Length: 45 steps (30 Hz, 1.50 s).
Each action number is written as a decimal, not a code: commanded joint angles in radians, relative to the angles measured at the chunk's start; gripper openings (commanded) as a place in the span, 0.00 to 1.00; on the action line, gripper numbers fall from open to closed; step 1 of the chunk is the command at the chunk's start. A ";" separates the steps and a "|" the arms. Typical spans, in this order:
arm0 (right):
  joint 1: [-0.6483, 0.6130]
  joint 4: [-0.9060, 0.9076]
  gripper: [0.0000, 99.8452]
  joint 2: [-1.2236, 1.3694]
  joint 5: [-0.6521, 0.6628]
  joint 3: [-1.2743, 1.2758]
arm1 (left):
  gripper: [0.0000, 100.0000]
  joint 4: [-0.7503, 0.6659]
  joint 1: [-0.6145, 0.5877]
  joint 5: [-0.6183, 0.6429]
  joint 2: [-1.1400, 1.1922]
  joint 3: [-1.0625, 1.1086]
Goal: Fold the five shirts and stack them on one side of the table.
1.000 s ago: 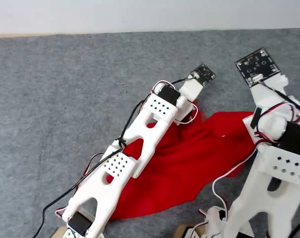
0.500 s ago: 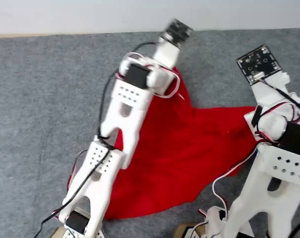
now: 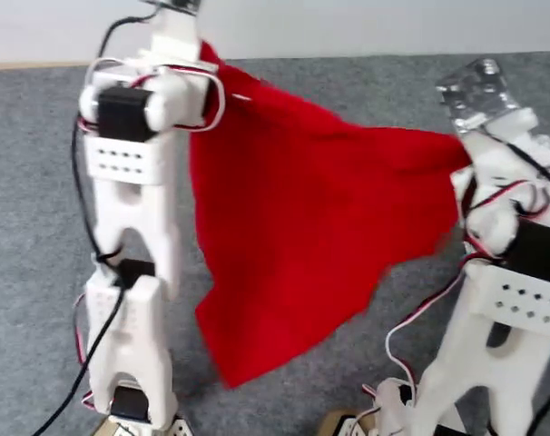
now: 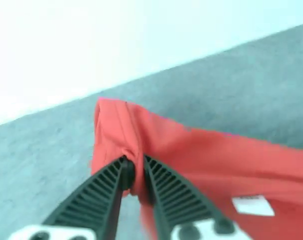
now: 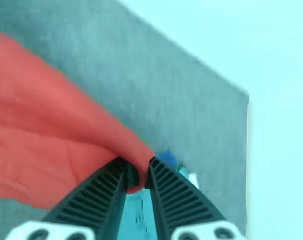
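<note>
The red shirt (image 3: 293, 245), crumpled on the desk (image 3: 39, 182) a second ago, is now held up above the desk and spread wide. One corner is clenched in the jaws of the left arm (image 3: 130, 209), another in the jaws of the right arm (image 3: 515, 282). It is judged ready to be laid flat for folding.

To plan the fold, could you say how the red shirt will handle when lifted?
Likely floppy: the red shirt drapes between the left fingers and the right fingers. Probably light: two small pinches carry it. Its loose lower corner may swing.
</note>
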 commanded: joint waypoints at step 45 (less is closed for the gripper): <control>-0.297 0.059 0.01 0.189 -0.074 -0.074 | 0.24 0.018 -0.361 -0.789 -0.784 1.549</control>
